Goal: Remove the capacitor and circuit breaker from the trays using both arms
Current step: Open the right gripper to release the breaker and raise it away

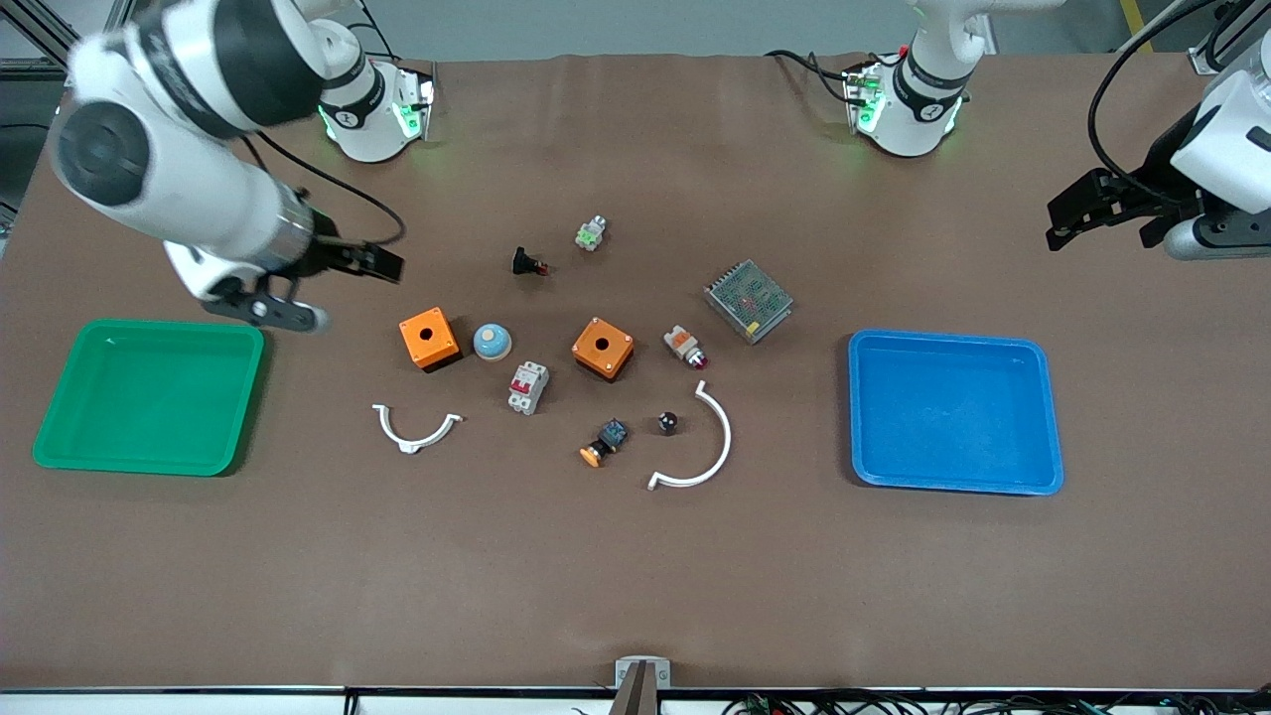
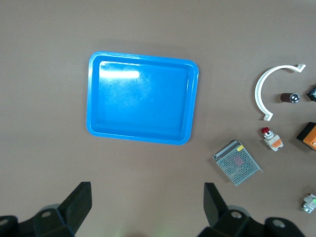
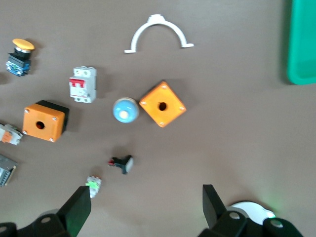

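Nearest the front camera lie the big white half-ring (image 1: pixel 703 443) and the orange-capped button (image 1: pixel 603 443), with the capacitor (image 1: pixel 668 422) on the table between them, just inside the ring's curve and touching neither. A little farther from the camera sit the small white clip (image 1: pixel 415 428) and the breaker (image 1: pixel 528 386), which lies flat with its red levers up, between my two orange boxes (image 1: pixel 429 339) (image 1: pixel 603 348) and slightly nearer the camera than both. A blue dome (image 1: pixel 492 342) sits just beside the box toward my right arm's end. The white-and-orange switch (image 1: pixel 684 346) and the metal mesh box (image 1: pixel 749 300) lie toward my left arm's end; a yellow label shows on the mesh box, too small for me to read. Farther still are the black push-button (image 1: pixel 529 263) and the grey-and-green button (image 1: pixel 591 233). The green tray (image 1: pixel 60 417) and blue tray (image 1: pixel 1038 417) sit at the table's two ends. My right gripper (image 1: pixel 372 260) hangs over bare table near the green tray, fingers spread wide, holding nothing. My left gripper (image 1: pixel 1097 211) hangs over the table past the blue tray, likewise spread and holding nothing.
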You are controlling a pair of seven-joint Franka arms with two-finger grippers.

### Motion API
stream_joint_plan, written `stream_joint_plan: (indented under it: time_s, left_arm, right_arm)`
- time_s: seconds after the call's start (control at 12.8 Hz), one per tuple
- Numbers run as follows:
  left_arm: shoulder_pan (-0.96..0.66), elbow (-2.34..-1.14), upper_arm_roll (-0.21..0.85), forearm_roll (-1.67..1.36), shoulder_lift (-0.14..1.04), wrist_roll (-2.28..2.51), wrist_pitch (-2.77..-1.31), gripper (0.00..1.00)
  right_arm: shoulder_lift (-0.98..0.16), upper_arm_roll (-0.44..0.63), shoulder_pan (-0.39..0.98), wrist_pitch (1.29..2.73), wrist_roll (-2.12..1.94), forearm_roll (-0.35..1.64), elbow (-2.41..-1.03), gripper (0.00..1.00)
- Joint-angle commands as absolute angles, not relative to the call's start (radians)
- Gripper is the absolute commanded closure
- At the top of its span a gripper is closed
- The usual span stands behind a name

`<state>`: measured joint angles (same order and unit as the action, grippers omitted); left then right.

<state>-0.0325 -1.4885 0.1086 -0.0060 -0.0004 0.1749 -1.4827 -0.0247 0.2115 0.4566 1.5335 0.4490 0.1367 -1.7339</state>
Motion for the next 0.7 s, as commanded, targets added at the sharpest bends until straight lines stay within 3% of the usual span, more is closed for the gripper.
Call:
stream_joint_plan:
  time_s: [0.0,0.16,0.62]
  left_arm:
    - [-0.032,-1.505,0.117,-0.008,-0.023,0.209,-1.48,0.0]
    - [-0.031,-1.503,0.117,-0.008,-0.025,0.209,-1.477,0.0]
    - [-0.026,-1.5,0.117,-0.008,-0.029,0.207,-1.466,0.0]
  right_arm:
    - [0.046,0.199,0.315,1.493,0.289,0.118,-1.776,0.0]
    - [0.054,0.199,0.203,1.482,0.157,0.111,-1.767,0.0]
    - [0.051,0.199,0.101,1.494,0.031,0.032,-1.686,0.0]
